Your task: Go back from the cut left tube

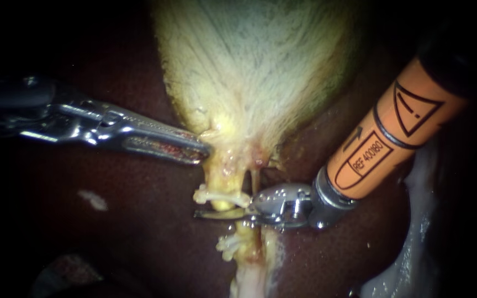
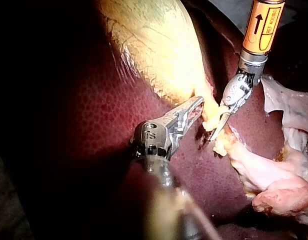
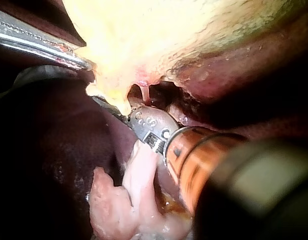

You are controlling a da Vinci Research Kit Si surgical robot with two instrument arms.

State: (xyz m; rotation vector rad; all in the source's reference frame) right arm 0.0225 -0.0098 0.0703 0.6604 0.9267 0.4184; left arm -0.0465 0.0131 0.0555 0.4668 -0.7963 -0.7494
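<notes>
Nearest the camera and farthest from the gallbladder, the lower clip sits on the loose stump. One step closer to the gallbladder, my right instrument lies across the gap of the cut. Its blades look closed together and hold nothing.

Just beyond them, the upper clip pinches the left tube where it hangs from the gallbladder's neck. It almost touches the blades. If I lift as I draw back, I judge a blade could hook that clip and drag it off.

A thin tube runs from the same neck, right beside my instrument's hinge. A sideways swing could catch or tear it.

At the neck's edge my left instrument is clamped on the gallbladder. Extra pull there might rip the wall. The liver lies behind everything.
</notes>
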